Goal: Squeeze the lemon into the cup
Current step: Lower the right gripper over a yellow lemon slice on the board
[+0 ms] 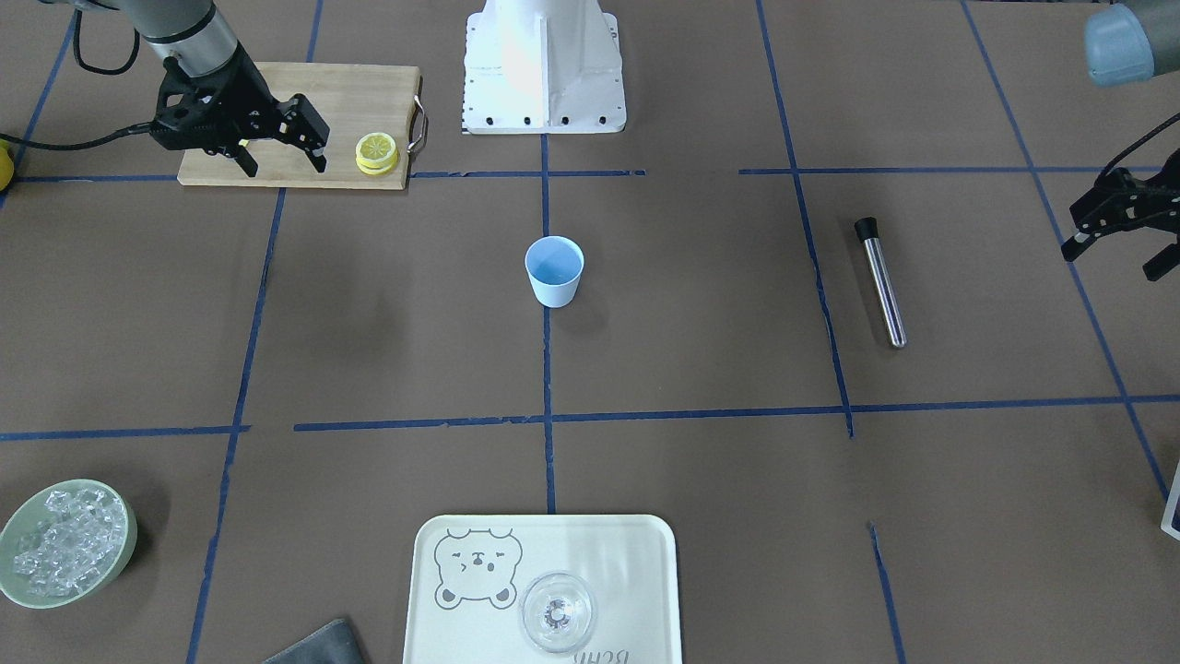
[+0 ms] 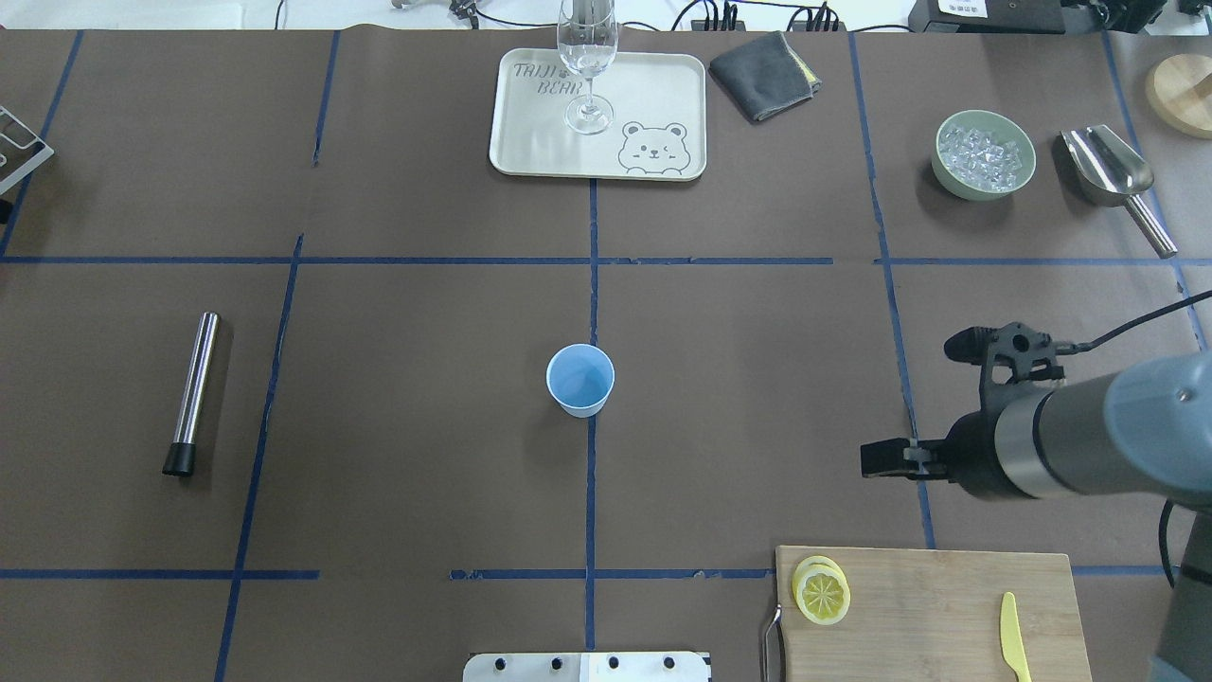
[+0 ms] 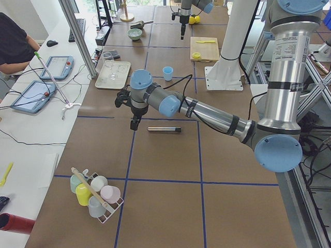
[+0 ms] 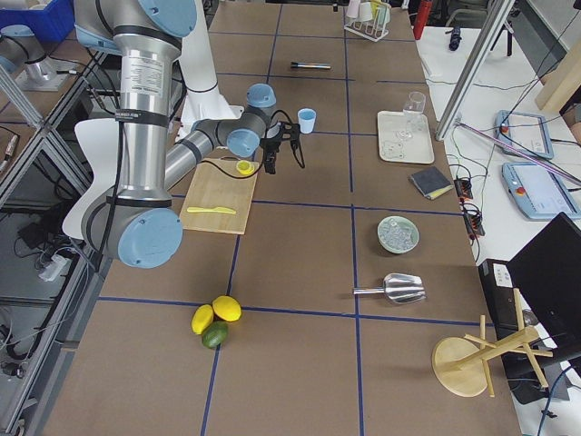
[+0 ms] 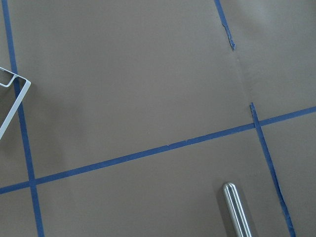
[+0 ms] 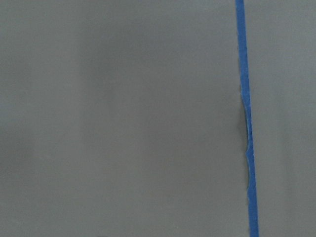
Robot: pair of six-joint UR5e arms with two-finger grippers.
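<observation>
Right tool (image 1: 284,168) gapes empty beside the lemon slice (image 1: 377,153), not yet grasped; left tool (image 1: 1111,261) also open; cup (image 1: 554,270) waits.

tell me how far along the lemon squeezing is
Nothing looks done yet: the lemon lies on the cutting board, and the cup at mid-table looks empty. In hand: the right gripper hovers open near the board, holding nothing. Left to do: grasp the lemon, carry it over the cup, squeeze.
</observation>
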